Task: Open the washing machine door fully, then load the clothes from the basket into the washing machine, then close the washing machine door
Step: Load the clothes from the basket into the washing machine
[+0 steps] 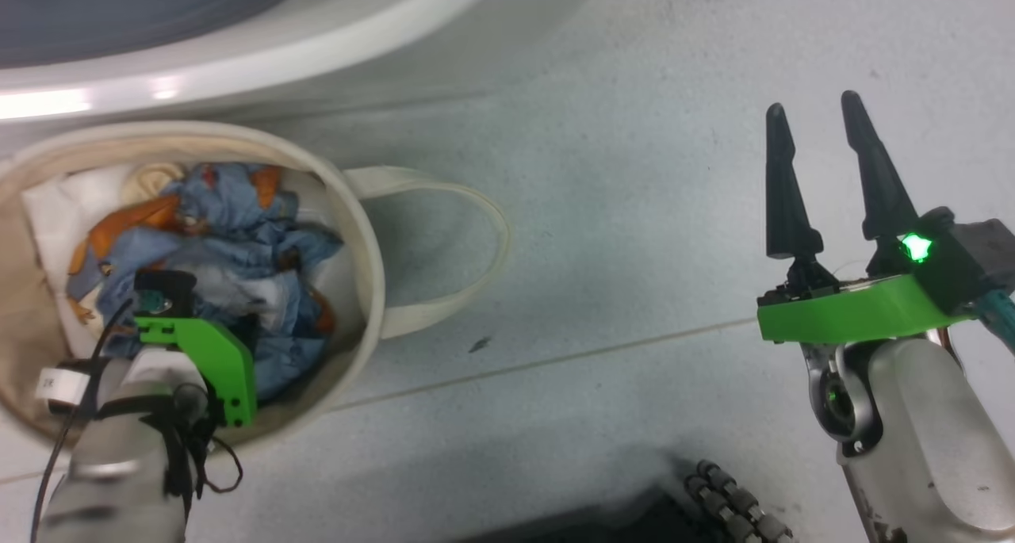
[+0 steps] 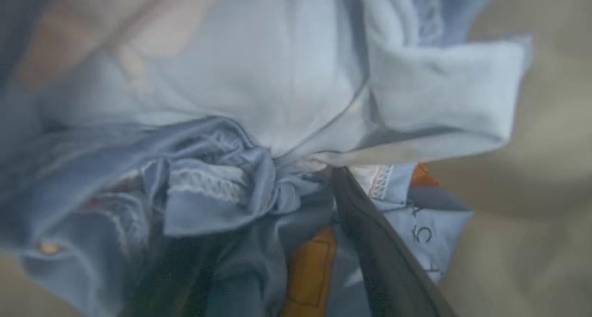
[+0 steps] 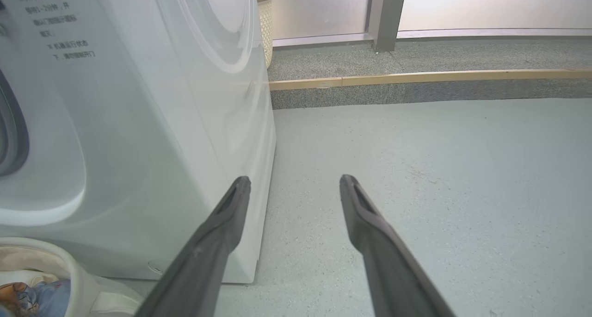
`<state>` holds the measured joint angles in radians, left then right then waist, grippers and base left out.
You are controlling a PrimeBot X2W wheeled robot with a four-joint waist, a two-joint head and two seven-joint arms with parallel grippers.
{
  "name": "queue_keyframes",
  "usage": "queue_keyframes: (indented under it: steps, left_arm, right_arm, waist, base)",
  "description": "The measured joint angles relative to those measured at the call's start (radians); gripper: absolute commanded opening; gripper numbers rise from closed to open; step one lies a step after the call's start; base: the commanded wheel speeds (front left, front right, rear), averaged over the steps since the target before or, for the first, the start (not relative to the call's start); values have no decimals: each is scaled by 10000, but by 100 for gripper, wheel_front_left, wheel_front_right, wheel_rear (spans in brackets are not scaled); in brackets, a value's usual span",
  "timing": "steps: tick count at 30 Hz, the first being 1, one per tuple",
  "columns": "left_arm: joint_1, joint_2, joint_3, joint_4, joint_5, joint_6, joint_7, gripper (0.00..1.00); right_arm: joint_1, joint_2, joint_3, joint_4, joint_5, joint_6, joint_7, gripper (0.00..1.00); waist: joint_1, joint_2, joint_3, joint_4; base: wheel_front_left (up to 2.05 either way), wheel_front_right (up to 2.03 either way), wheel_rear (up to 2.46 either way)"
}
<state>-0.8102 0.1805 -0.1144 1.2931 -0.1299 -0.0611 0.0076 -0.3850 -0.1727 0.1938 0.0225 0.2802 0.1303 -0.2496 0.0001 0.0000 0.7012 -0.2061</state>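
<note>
- Now loading: left gripper [image 2: 273, 206], jaws wide, inside the basket [image 1: 361, 234], fingers [image 2: 379, 243] among the clothes [image 1: 238, 242].
- Right gripper [image 1: 813, 107], wide and empty, well right of the basket.
- Next, likely: pinch cloth, lift to washing machine [image 3: 138, 146] behind the basket.

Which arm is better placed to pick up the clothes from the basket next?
Left. The left gripper is open and down among the clothes inside the basket, while the right gripper hangs open over the floor, off to the basket's side.

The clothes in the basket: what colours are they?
The clothes are mostly light blue, with orange and cream patches; the head view shows it best.
</note>
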Motion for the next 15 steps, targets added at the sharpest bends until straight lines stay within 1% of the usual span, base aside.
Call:
queue_keyframes:
  steps: [1,4,5,11,15]
  left_arm:
    - [-7,31,-4,12,4,12,4,100]
    - [-202,117,125,40,-128,433,-397,100]
    - [-308,123,199,42,-161,499,-449,100]
    - [-501,123,336,48,-451,522,-681,100]
    - [-505,117,291,46,-493,489,-430,100]
  right_arm:
    - [0,27,-35,-42,0,0,0,100]
    - [3,65,-146,-178,-6,0,0,100]
    - [4,65,-174,-194,-56,0,0,100]
    - [10,75,-211,-257,-150,0,0,100]
    - [7,77,-167,-247,-150,0,0,100]
  waist:
    - [0,0,95,-53]
    - [0,0,358,-203]
    - [1,0,425,-245]
    - [0,0,501,-326]
    - [-2,0,401,-281]
  base:
    - [0,0,0]
    - [0,0,0]
    - [0,0,0]
    - [0,0,0]
    - [0,0,0]
